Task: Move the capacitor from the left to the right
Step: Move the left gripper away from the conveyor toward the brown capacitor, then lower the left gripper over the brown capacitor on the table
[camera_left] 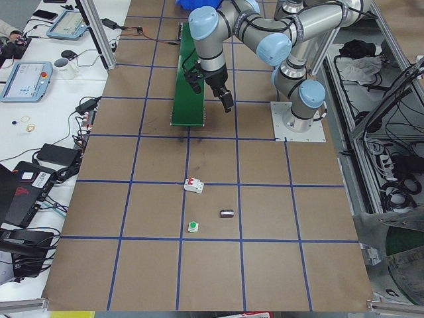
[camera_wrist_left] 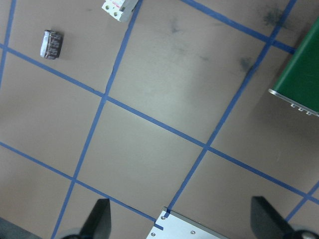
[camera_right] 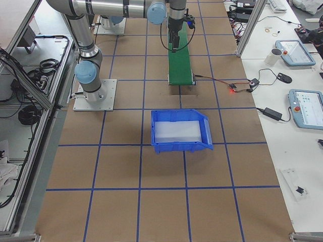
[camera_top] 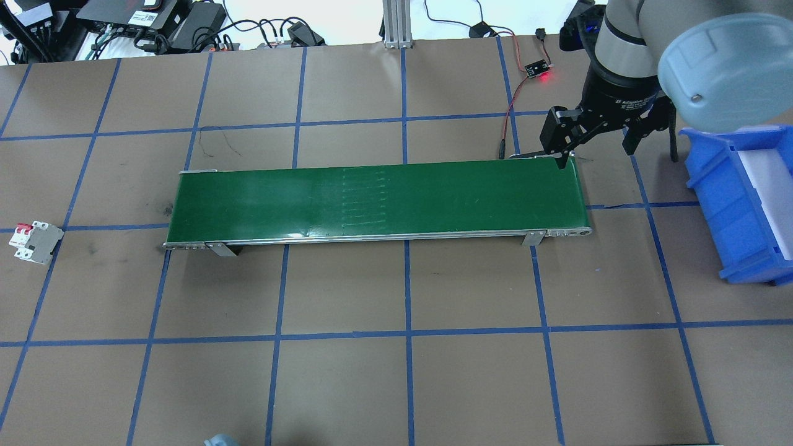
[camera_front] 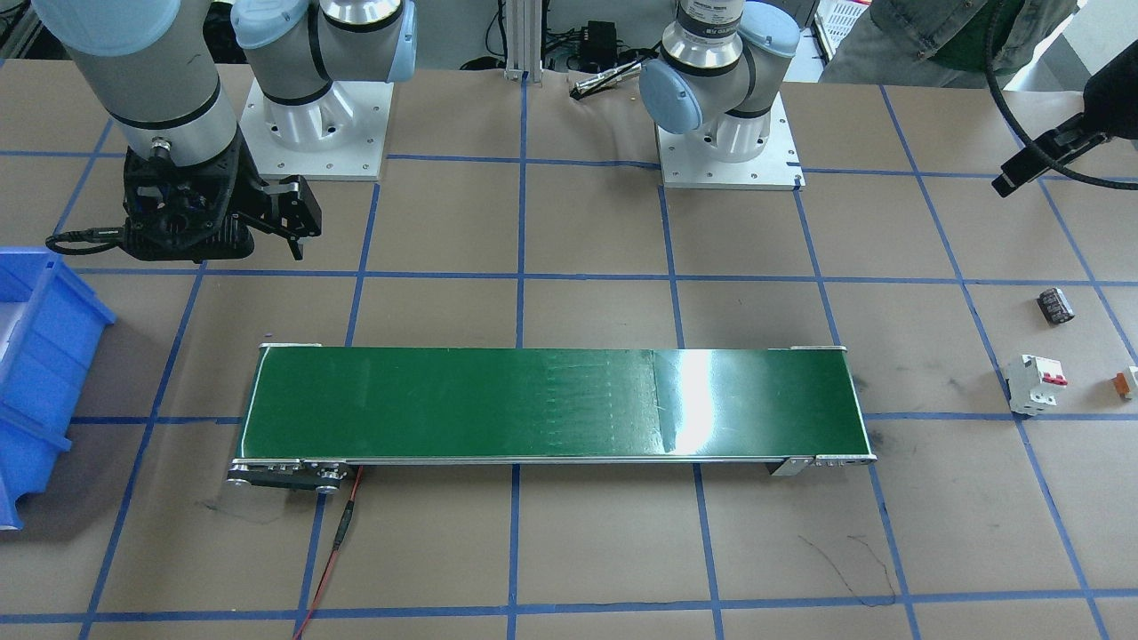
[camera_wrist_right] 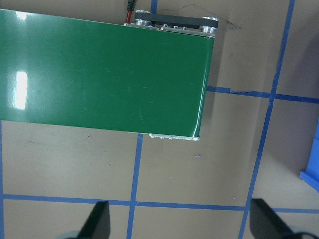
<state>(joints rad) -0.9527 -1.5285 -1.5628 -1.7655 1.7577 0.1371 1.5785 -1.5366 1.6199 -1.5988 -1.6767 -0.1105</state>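
The capacitor [camera_front: 1055, 305] is a small black stubby cylinder lying on its side on the brown table, past the conveyor's end on my left side. It also shows in the left wrist view [camera_wrist_left: 51, 44] and the exterior left view [camera_left: 227, 213]. It is out of the overhead view. My left gripper [camera_wrist_left: 179, 204] is open and empty, high above the table near its arm's base plate [camera_wrist_left: 194, 226], well apart from the capacitor. My right gripper [camera_top: 595, 145] is open and empty, hovering by the far corner of the conveyor's other end [camera_wrist_right: 199, 74].
A white breaker with red switches [camera_front: 1034, 384] lies near the capacitor, with a tiny orange-and-white part [camera_front: 1127, 382] beside it. The green conveyor belt [camera_front: 551, 404] runs across the table's middle. A blue bin [camera_top: 743, 204] stands beyond its right end.
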